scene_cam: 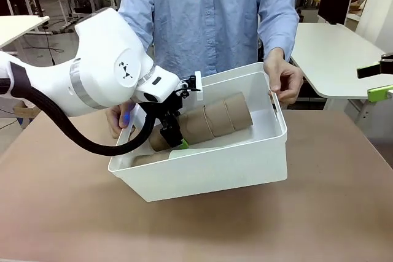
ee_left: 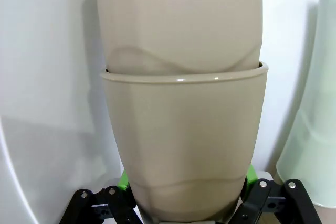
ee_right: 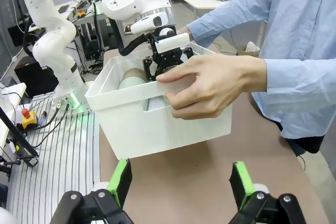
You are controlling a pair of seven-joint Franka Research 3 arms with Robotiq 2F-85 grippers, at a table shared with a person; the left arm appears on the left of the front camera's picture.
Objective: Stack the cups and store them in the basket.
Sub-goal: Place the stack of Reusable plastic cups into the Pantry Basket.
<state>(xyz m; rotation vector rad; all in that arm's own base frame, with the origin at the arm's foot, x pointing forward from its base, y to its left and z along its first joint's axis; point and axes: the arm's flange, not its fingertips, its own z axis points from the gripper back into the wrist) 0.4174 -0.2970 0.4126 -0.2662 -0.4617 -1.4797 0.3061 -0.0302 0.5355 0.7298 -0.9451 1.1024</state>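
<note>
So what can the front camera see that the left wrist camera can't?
Only the front view: the person's hand tilting the basket by its rim, and the whole stack of brown cups lying inside. Only the left wrist view: a close look at one brown cup nested in another, plus the mint green cup beside them. Both show the left pincer shut on the stack's end cup.

Front view: a green left claw (scene_cam: 174,140) fingertip visible above the basket (scene_cam: 202,173) near wall. Lower cup (scene_cam: 147,159) largely concealed by that wall. Left wrist view: mint cup (ee_left: 315,129) cut off at right edge.
</note>
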